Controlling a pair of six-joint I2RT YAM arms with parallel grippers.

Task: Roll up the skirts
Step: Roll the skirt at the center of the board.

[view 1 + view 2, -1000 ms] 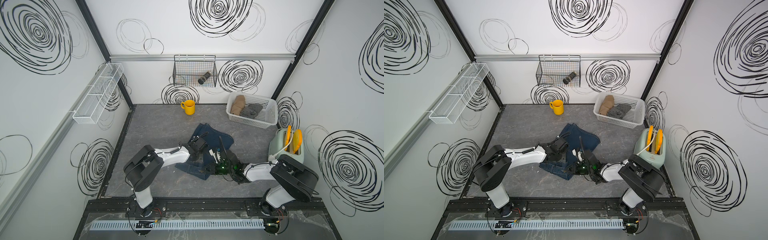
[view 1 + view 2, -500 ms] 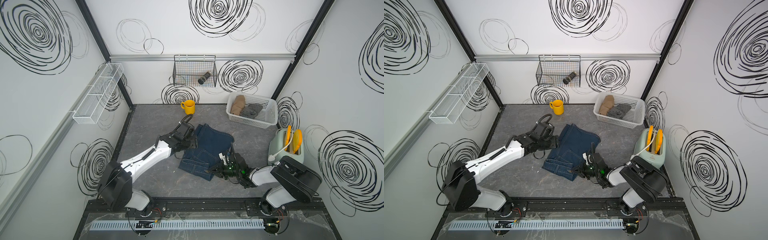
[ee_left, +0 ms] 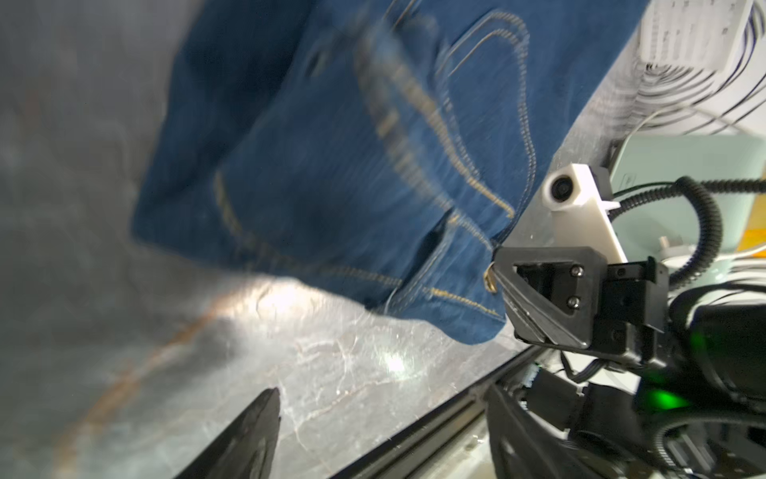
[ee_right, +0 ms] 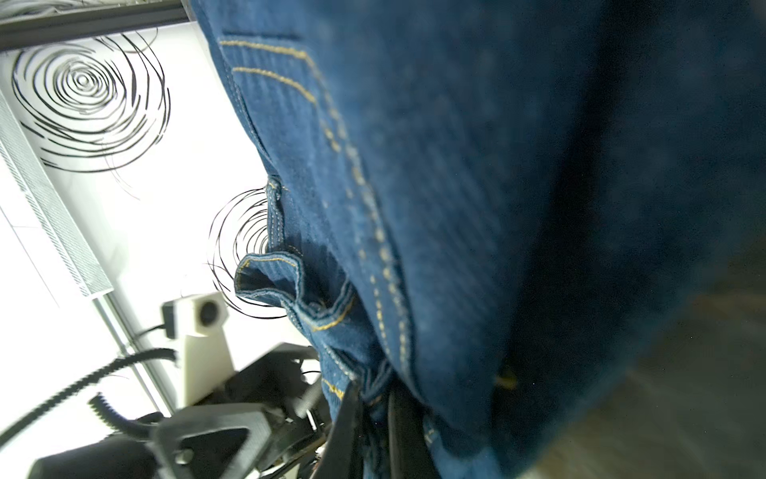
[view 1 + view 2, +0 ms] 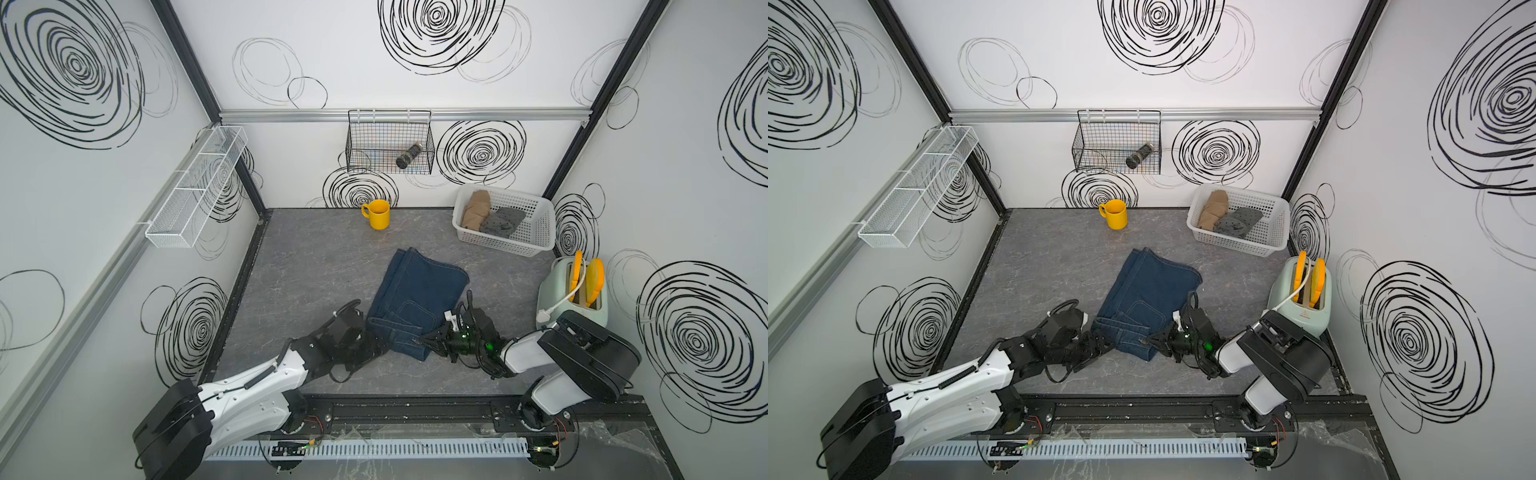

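Two of three look done. The tan skirt [image 5: 476, 210] and grey dotted skirt [image 5: 500, 222] sit as compact bundles side by side in the white basket [image 5: 505, 245], upper right of both top views. Too small to judge how tight the rolls are.

One left: the denim skirt [image 5: 415, 299] lies flat on the bench [image 5: 316, 266], centre of frame, stitched pocket up, waistband toward the lower edge of the frame. Looks folded in half along its length. No roll started that I can see. My estimate is roughly two thirds through.

Right fingers [image 4: 350, 431]: closed, pinching the waistband corner at the skirt's lower right. The right wrist view shows denim bunched between them. The left wrist view shows the tips clamped on the cloth edge, with that corner looking slightly raised off the bench.

Left fingers [image 3: 255, 435]: spread wide, holding nothing. The left wrist view shows only bare bench between them, with the cloth edge ahead. In a top view the left fingers [image 5: 376, 351] are low, just beside the skirt's lower left corner. I can't confirm contact with the cloth.

Likely next: left takes the other waistband corner, then both roll toward the hem.
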